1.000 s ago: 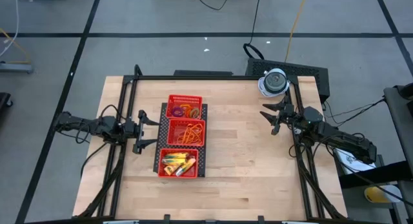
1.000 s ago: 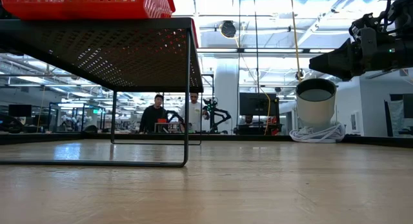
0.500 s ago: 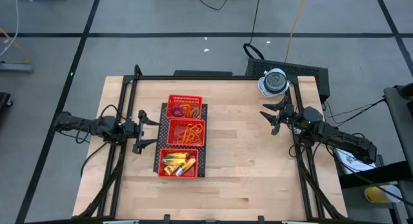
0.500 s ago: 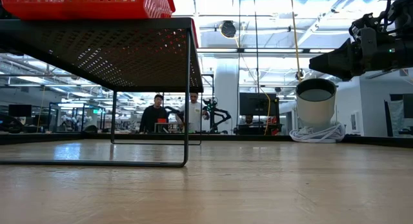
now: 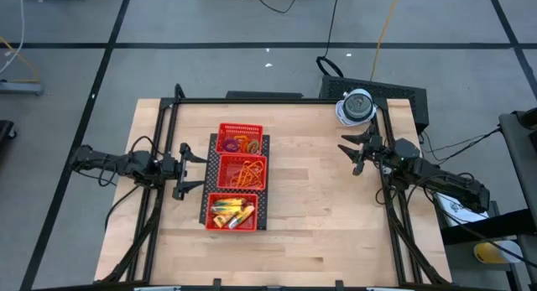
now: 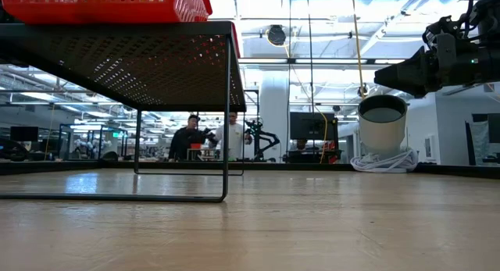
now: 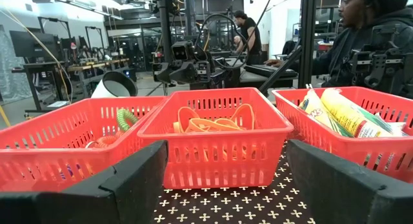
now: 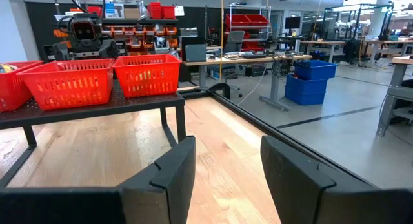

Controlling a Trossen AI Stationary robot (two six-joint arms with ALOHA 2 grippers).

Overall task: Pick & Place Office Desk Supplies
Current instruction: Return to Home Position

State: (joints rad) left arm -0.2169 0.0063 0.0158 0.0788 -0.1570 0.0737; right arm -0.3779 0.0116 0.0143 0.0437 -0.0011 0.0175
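Left gripper [image 5: 191, 168], spread and empty, hangs left of centre beside the black shelf [image 5: 212, 167]; we fear a swing clipping it; right gripper [image 5: 351, 154] likewise spread.

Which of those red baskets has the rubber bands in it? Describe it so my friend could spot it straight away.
On the wooden table stands a dark perforated shelf. Three red baskets sit on it in a row; take the middle basket. It alone holds a tangle of orange rubber bands, while its neighbours hold coloured rings and yellow sticks.
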